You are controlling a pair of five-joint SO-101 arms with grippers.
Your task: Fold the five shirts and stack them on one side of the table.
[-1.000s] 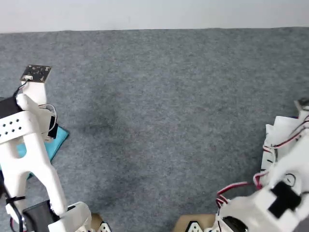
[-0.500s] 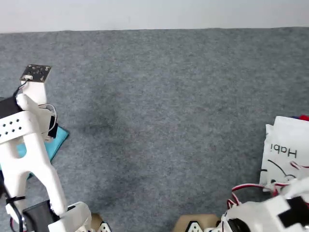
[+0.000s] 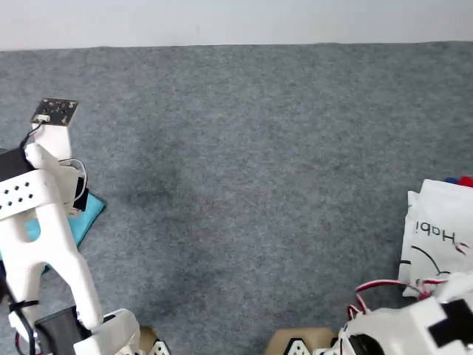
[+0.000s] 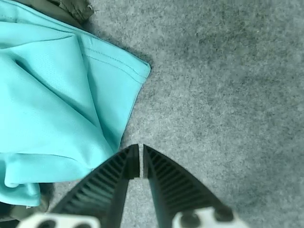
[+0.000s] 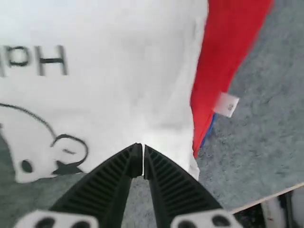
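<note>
left gripper [image 4: 141, 148] sat pressed together, empty, beside teal shirt [image 4: 47, 95] at bench [image 3: 259, 148] 9 o'clock | right gripper [image 5: 141, 146] likewise pressed together over white shirt [image 5: 104, 71] at 4 o'clock | tip: spread wide, pinch teal corner, flatten mid-bench first

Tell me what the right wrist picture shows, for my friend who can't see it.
The shut right gripper hangs over the edge of a white shirt with black print. A red shirt sticks out from under the white one, and both lie on the grey table.
</note>
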